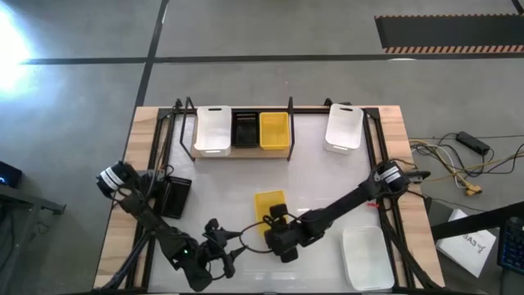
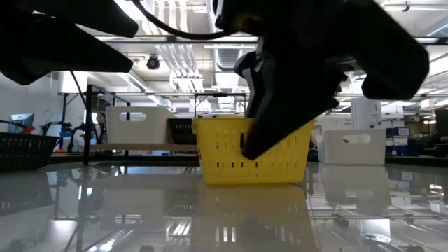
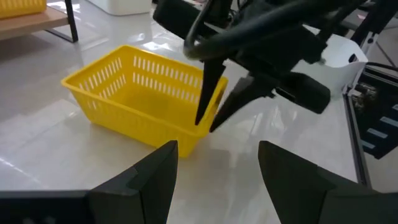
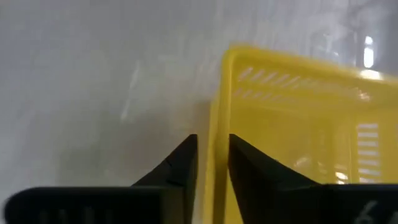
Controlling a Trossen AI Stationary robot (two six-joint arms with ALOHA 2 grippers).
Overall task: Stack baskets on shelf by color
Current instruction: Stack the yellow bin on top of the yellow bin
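right gripper pinches the yellow basket wall by its thin rim; it may tilt or slip when lifted. left gripper hovers open, empty.

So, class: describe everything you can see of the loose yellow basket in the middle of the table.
The yellow basket is a small rectangular tray of what looks like plastic, with slotted walls and a smooth rim. It sits upright and empty on the glossy white tabletop, in front of the shelf. The right gripper straddles its near wall, one finger inside and one outside. The left gripper is open, just short of it.
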